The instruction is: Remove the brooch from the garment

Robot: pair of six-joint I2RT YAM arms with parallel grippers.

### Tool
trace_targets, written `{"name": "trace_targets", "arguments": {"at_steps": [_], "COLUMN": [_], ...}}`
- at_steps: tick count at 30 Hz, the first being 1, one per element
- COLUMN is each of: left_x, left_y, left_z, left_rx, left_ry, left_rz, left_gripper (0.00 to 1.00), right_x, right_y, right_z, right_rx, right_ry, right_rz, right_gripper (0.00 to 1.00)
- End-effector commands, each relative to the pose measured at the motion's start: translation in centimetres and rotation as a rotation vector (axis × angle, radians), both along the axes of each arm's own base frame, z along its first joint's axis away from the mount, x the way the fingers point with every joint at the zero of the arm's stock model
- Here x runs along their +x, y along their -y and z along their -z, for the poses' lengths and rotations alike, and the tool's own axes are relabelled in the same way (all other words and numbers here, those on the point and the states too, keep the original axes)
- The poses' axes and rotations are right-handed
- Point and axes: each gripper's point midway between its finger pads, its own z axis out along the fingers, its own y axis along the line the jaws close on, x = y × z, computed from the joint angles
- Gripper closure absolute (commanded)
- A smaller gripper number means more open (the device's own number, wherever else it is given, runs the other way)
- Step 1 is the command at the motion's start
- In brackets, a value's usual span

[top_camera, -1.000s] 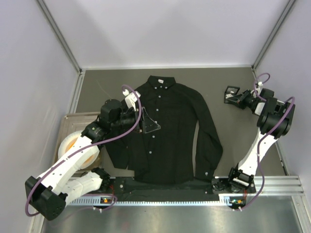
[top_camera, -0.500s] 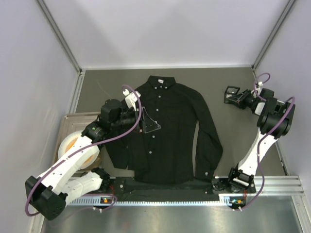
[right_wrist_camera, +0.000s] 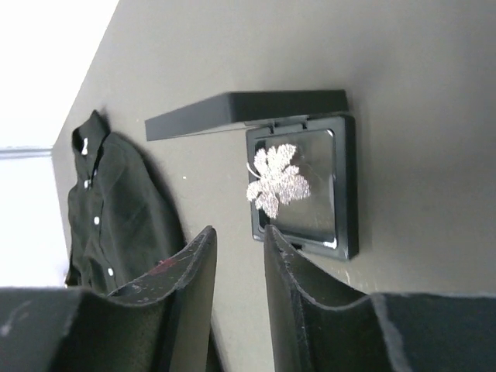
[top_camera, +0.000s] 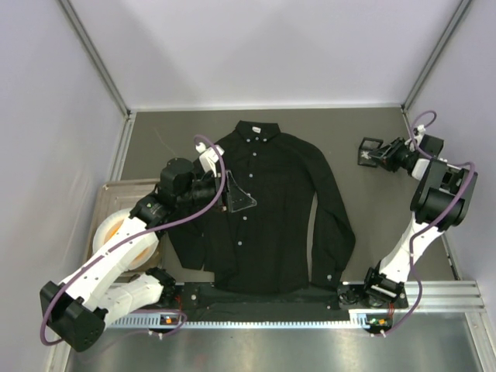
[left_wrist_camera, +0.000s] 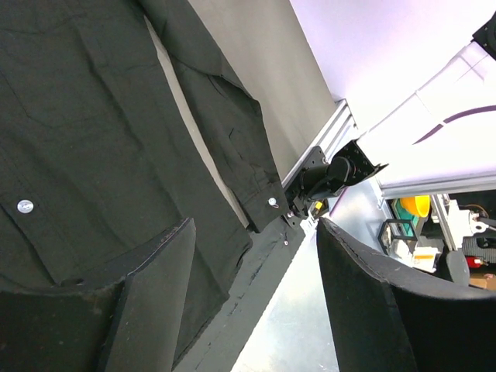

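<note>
The garment [top_camera: 267, 201], a black shirt, lies flat and face up in the middle of the table; it also shows in the left wrist view [left_wrist_camera: 108, 116] and the right wrist view [right_wrist_camera: 116, 201]. The brooch [right_wrist_camera: 277, 182] [top_camera: 364, 156], a white leaf shape, lies inside a small open black box [right_wrist_camera: 346, 194] on the table, far right of the shirt. My right gripper [right_wrist_camera: 239, 236] is just short of the box, jaws a narrow gap apart and empty. My left gripper [left_wrist_camera: 256, 263] is open and empty, well above the shirt's left front [top_camera: 239, 199].
A beige tray [top_camera: 116, 190] holding a white roll [top_camera: 124, 232] sits at the left. The box's lid [right_wrist_camera: 248, 105] stands raised on the back side. An aluminium rail [top_camera: 434, 298] runs along the front edge. Walls close in on three sides.
My right gripper has drawn back up and to the right, off the box, leaving the box and brooch on the table. The left arm has not moved.
</note>
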Motion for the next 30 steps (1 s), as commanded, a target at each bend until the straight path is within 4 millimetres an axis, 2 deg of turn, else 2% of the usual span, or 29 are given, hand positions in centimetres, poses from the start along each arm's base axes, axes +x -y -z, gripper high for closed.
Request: {"name": "trace_targets", "arguments": {"at_steps": [1, 2, 3, 5, 6, 8, 9, 10, 12, 13, 15, 16, 17, 18, 19, 20, 21, 22, 25, 29, 30], "left_x": [-0.3, -0.4, -0.5, -0.5, -0.6, -0.3, -0.4, -0.1, 0.1, 0.2, 0.4, 0.4, 0.7, 0.5, 0.5, 0.4, 0.3, 0.2, -0.3, -0.8, -0.8], "left_y": [0.0, -0.1, -0.2, -0.5, -0.7, -1.1, -1.3, -1.5, -1.8, -2.1, -2.6, -2.9, -3.4, -3.9, -4.3, -5.1, -5.4, -5.8, -6.9, -8.4, -8.7], "left_z": [-3.3, -3.3, -3.5, -3.5, -3.8, -4.8, -4.8, -5.2, -5.8, -5.7, -6.6, -6.6, -7.1, -7.7, -7.8, -8.5, -8.8, -9.0, -9.8, -11.5, -12.0], "left_rx": [-0.057, -0.054, -0.05, -0.038, -0.027, -0.021, -0.011, -0.006, 0.002, 0.016, 0.019, 0.03, 0.031, 0.022, 0.024, 0.012, 0.005, -0.003, -0.035, -0.079, -0.088], "left_ry": [0.091, 0.088, 0.095, 0.101, 0.108, 0.143, 0.141, 0.154, 0.172, 0.165, 0.184, 0.175, 0.184, 0.198, 0.199, 0.211, 0.214, 0.218, 0.229, 0.265, 0.277], "left_rz": [0.013, 0.01, 0.009, -0.003, -0.008, -0.027, -0.034, -0.055, -0.076, -0.087, -0.127, -0.143, -0.182, -0.204, -0.229, -0.272, -0.293, -0.309, -0.369, -0.437, -0.453], "left_gripper": [0.31, 0.31, 0.31, 0.31, 0.31, 0.3, 0.3, 0.3, 0.3, 0.3, 0.3, 0.3, 0.29, 0.29, 0.29, 0.29, 0.29, 0.29, 0.28, 0.27, 0.26], "right_x": [-1.2, -2.2, -2.8, -4.9, -5.5, -6.9, -7.5, -8.0, -9.3, -10.3, -11.7, -12.9, -13.8, -14.7, -16.4, -17.4, -18.2, -19.0, -21.5, -24.7, -26.0], "right_y": [1.0, 1.1, 1.6, 1.9, 1.9, 0.4, -0.2, -1.9, -3.8, -5.1, -8.9, -9.7, -11.9, -12.9, -13.6, -14.7, -14.8, -14.9, -14.2, -14.5, -14.7], "right_z": [-3.0, -2.6, -3.9, -3.7, -5.2, -6.3, -8.8, -9.6, -11.4, -13.7, -15.9, -18.6, -19.6, -20.7, -22.9, -23.6, -23.9, -24.3, -25.8, -28.0, -29.9], "right_rx": [-0.12, -0.13, -0.18, -0.235, -0.283, -0.36, -0.407, -0.436, -0.5, -0.538, -0.612, -0.633, -0.646, -0.64, -0.625, -0.587, -0.571, -0.546, -0.508, -0.464, -0.446], "right_ry": [-0.05, -0.095, -0.087, -0.162, -0.142, -0.144, -0.096, -0.089, -0.052, 0.011, 0.092, 0.173, 0.22, 0.261, 0.338, 0.37, 0.384, 0.392, 0.405, 0.498, 0.564], "right_rz": [0.064, 0.079, 0.11, 0.137, 0.135, 0.097, 0.097, 0.069, 0.045, 0.037, -0.037, -0.031, -0.072, -0.091, -0.091, -0.108, -0.097, -0.092, -0.032, -0.036, -0.041], "right_gripper": [0.67, 0.66, 0.65, 0.65, 0.65, 0.63, 0.59, 0.57, 0.54, 0.53, 0.46, 0.45, 0.44, 0.41, 0.39, 0.38, 0.37, 0.02, 0.01, 0.01, 0.01]}}
